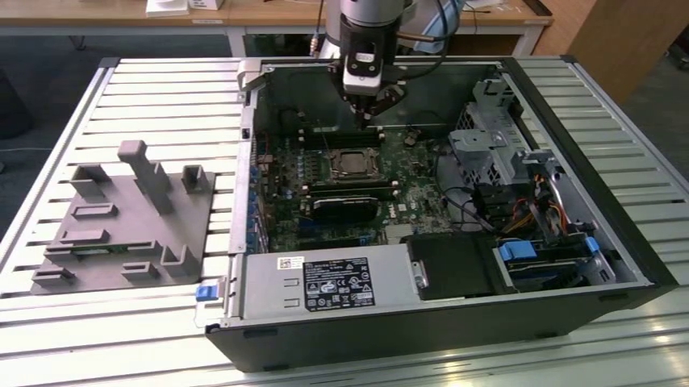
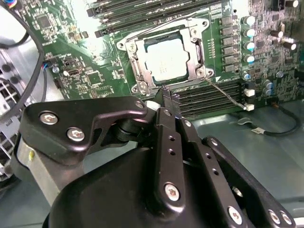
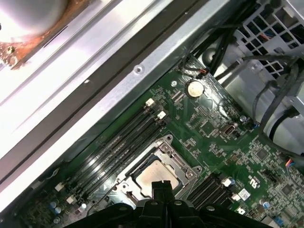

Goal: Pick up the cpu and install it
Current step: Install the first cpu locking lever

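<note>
The cpu point(image 1: 349, 164), a silvery square chip, lies flat in the motherboard socket inside the open computer case point(image 1: 603, 234). A metal frame point(image 2: 198, 52) surrounds it in both wrist views, where the cpu point(image 2: 164, 59) point(image 3: 156, 175) sits just past the fingertips. My gripper point(image 1: 370, 119) hangs above the board, a little toward the case's far wall from the socket. Its black fingers point(image 2: 167, 123) meet at a point with nothing between them. The gripper point(image 2: 164, 94) point(image 3: 161, 186) is apart from the chip.
Memory slots point(image 2: 209, 97) run beside the socket. A black heatsink block point(image 1: 344, 210) lies nearer the camera, then the power supply point(image 1: 323, 284). Drive cages and cables point(image 1: 517, 185) fill the exterior view's right. A grey fixture point(image 1: 119, 218) stands on the slatted table at the left.
</note>
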`<state>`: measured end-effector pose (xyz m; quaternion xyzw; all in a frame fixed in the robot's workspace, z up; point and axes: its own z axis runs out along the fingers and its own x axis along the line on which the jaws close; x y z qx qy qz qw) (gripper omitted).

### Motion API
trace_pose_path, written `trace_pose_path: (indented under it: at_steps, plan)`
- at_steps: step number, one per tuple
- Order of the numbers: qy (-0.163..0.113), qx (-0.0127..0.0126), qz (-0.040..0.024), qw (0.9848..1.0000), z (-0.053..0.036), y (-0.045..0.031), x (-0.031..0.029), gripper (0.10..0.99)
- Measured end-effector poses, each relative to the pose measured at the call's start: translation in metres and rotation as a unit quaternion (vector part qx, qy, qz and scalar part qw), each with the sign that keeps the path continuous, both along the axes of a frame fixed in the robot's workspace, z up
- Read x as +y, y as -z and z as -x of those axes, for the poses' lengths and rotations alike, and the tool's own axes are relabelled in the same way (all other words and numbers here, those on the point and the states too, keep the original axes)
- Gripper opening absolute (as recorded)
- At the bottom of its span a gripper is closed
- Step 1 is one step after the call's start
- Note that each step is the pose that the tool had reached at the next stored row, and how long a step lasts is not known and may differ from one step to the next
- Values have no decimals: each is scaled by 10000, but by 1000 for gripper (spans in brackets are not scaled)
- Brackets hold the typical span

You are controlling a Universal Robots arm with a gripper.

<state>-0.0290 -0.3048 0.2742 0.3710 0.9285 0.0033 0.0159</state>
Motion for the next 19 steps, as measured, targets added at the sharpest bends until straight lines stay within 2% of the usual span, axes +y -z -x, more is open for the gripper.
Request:
trace_pose_path:
  at_steps: [3, 7, 19]
  plan:
    - [-256, 0, 0, 9997, 1, 1, 0, 106]
    - [-591, 0, 0, 9983, 1, 2, 0, 106]
    - [-979, 0, 0, 9952, 1, 2, 0, 106]
